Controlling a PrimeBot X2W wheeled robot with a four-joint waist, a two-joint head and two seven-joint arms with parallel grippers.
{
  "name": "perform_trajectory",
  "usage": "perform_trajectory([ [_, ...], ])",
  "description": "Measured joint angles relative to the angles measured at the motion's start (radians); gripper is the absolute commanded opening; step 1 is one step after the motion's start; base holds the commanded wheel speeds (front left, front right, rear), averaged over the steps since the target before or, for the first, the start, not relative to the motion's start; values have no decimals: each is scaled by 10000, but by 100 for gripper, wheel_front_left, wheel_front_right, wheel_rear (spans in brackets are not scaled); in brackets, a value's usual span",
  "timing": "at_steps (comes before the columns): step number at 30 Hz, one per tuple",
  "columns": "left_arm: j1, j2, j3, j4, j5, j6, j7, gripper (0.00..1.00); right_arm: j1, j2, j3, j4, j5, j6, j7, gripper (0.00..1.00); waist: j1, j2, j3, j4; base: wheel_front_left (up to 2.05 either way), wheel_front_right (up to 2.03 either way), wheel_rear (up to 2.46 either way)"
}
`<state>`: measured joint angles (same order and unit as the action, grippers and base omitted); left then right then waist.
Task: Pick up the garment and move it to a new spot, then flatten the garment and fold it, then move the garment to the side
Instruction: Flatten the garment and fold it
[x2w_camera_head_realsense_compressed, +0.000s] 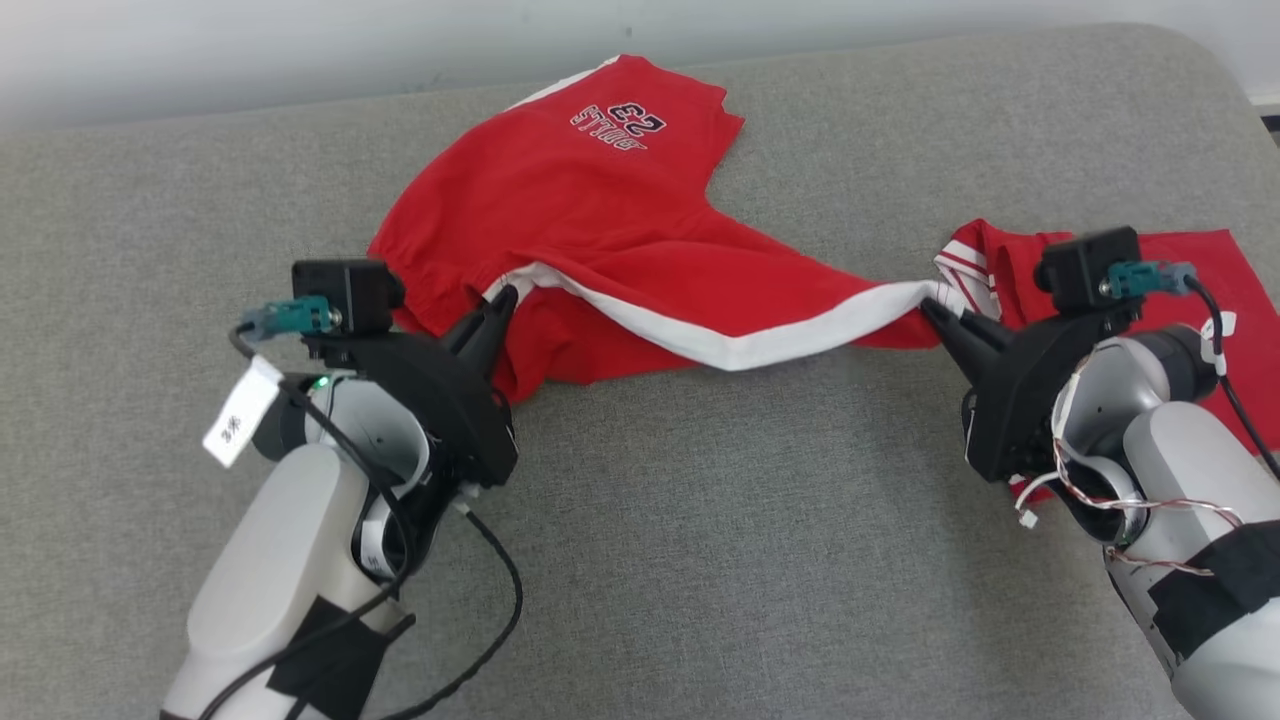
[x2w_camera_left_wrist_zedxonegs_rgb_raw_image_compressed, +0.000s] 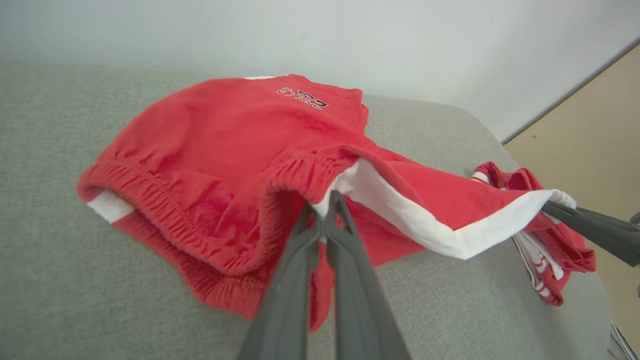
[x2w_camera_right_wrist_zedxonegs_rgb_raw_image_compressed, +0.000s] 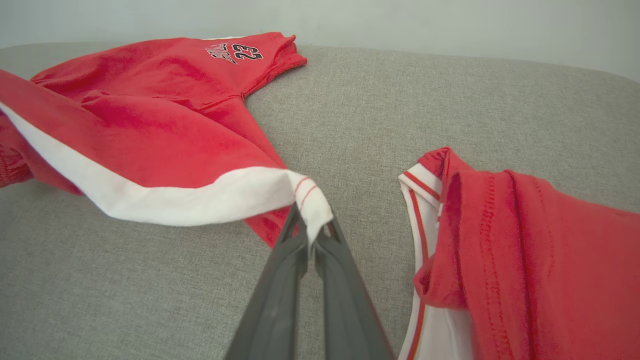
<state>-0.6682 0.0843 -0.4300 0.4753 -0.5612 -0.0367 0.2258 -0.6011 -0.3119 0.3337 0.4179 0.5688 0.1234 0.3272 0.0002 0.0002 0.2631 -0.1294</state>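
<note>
The left gripper's (x2w_camera_head_realsense_compressed: 505, 297) two dark fingers were pressed together on the waistband end of the white side stripe (x2w_camera_head_realsense_compressed: 760, 345) of the red basketball shorts (x2w_camera_head_realsense_compressed: 580, 200). In the left wrist view the tips (x2w_camera_left_wrist_zedxonegs_rgb_raw_image_compressed: 325, 200) met just where the gathered elastic waistband (x2w_camera_left_wrist_zedxonegs_rgb_raw_image_compressed: 170, 220) joined that stripe. The right gripper (x2w_camera_head_realsense_compressed: 930, 308) was likewise clamped on the shorts, pinching the hem corner of the same stripe. In the right wrist view the white corner with two thin red lines folded over its closed tips (x2w_camera_right_wrist_zedxonegs_rgb_raw_image_compressed: 310, 230).

Between the two grips the stripe hung slack and lifted off the surface, from about 9 o'clock to about 3 o'clock in the head view. The left gripper sat at roughly 8 o'clock and the right at roughly 3 o'clock.

The rest of the shorts spread away from the fingers toward 12 o'clock, lying rumpled on the grey upholstered cushion (x2w_camera_head_realsense_compressed: 700, 560). At their far edge was a dark "23" print (x2w_camera_head_realsense_compressed: 620, 122), upside down to the head camera.

A second red garment with white and red trim, seemingly a jersey (x2w_camera_head_realsense_compressed: 1215, 262), lay on the cushion at 3 o'clock. It was just beside the right gripper and partly under its arm. Beyond the cushion's far edge, at 12 o'clock, stood a pale wall (x2w_camera_head_realsense_compressed: 200, 40).
</note>
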Motion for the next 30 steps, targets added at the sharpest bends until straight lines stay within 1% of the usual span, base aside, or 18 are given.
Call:
perform_trajectory([
  [4, 709, 165, -98, 46, 242, -73, -288, 0, 222, -144, 320, -115, 153, 2, 86, 0, -2, -1, -213, 95, 0, 0, 0],
  [9, 1891, 362, -303, 4, 368, -84, -663, 0, 894, -537, 857, -596, 552, 2, 178, 0, -4, -1, -659, 303, 0, 0, 0],
  [10, 1891, 362, -303, 4, 368, -84, -663, 0, 894, -537, 857, -596, 552, 2, 178, 0, -4, -1, -659, 303, 0, 0, 0],
  [19, 3805, 903, -819, -424, 646, -180, -1039, 0, 2576, -1260, 1338, -1175, 1166, 6, 663, 0, -4, -2, -1614, 731, 0, 0, 0],
  [25, 5016, 1204, -1062, -840, 677, -251, -1126, 0, 3869, -1726, 1626, -2004, 1841, 12, 1210, 0, -5, -3, -2252, 979, 0, 0, 0],
  [30, 5803, 1463, -1290, -1342, 688, -251, -1122, 0, 4910, -2178, 1567, -2913, 2251, 12, 1507, 0, -5, -4, -2675, 1176, 0, 0, 0],
])
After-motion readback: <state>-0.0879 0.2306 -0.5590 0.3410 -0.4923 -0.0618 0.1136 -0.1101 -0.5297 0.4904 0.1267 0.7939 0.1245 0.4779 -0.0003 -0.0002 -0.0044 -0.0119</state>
